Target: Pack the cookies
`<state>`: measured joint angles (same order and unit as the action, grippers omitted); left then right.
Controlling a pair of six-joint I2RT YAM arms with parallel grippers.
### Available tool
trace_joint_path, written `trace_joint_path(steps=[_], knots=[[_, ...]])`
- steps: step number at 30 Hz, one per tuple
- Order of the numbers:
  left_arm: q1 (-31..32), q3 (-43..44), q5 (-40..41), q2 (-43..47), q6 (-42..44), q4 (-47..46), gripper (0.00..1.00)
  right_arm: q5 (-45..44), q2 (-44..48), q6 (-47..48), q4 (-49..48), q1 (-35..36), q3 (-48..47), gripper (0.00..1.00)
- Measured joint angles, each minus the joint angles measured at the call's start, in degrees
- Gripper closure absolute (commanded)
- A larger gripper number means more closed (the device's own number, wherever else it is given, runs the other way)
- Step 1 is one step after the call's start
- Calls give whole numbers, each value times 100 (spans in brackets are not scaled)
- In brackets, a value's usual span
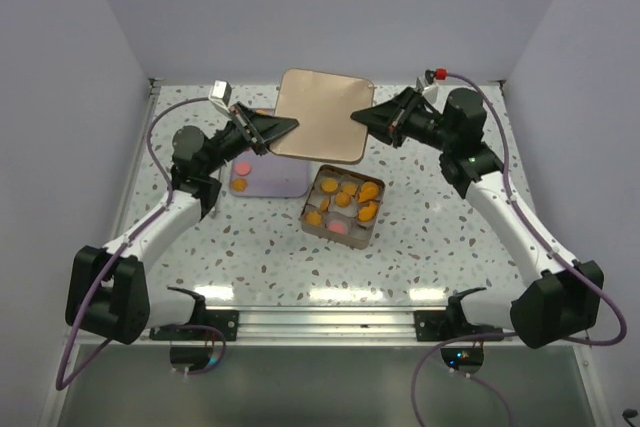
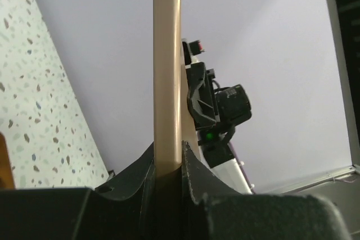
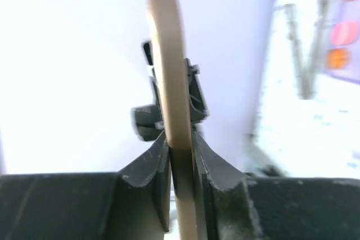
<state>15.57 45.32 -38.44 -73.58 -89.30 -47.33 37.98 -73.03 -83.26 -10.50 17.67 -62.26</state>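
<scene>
I'm running this from what reads as a robotics lab test cell. Plain pale walls (image 1: pixel 330 7) box in a speckled surface (image 1: pixel 430 247). The left arm (image 1: pixel 160 227) and right arm (image 1: pixel 515 222) are bolted to an aluminium rail (image 1: pixel 330 322), with purple cables (image 1: pixel 150 152) trailing loose.

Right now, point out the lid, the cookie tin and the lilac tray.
lid (image 1: pixel 320 112): top external view, middle of its flat face.
cookie tin (image 1: pixel 307 205): top external view, left wall.
lilac tray (image 1: pixel 275 179): top external view, bare floor.

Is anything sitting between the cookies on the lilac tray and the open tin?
Nothing visible lies between the cookies on the lilac tray and the tin. The left end effector and right end effector both grip the lid.
</scene>
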Motion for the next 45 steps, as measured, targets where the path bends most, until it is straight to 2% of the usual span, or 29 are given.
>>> trace_joint_path(steps=[2, 3, 4, 9, 12, 15, 21, 31, 36, 40, 45], knots=[[-4, 24, -107, -7, 177, 485, 100, -101, 28, 732, 1003, -4, -363, 89], [0, 57, -186, 0, 286, 669, 92, -107, 66, 896, 1335, -4, -358, 89], [7, 83, -245, 0, 415, 863, 88, -120, 83, 990, 1563, -15, -310, 90], [28, 83, -581, -199, 960, 1764, 68, -146, 109, 1084, 2039, -61, 168, 90], [42, 70, -833, -448, 1290, 2105, 62, -170, 142, 1182, 2107, -85, 393, 87], [74, 24, -1014, -688, 1526, 2216, 61, -256, 236, 1294, 2103, -85, 669, 81], [136, -181, -1239, -1158, 1818, 2232, 67, -400, 302, 1471, 1978, -85, 1346, 80], [326, -352, -1259, -1792, 2588, 2557, 67, -442, 166, 1622, 1598, -92, 2350, 79], [389, -361, -1268, -2142, 2841, 2577, 67, -479, -50, 1784, 1613, -98, 2518, 73], [437, -356, -1276, -2363, 3040, 2579, 63, -511, -258, 2033, 1725, -96, 2570, 71], [485, -332, -1226, -2581, 3276, 2632, 50, -560, -356, 2275, 1792, -83, 2601, 75]])
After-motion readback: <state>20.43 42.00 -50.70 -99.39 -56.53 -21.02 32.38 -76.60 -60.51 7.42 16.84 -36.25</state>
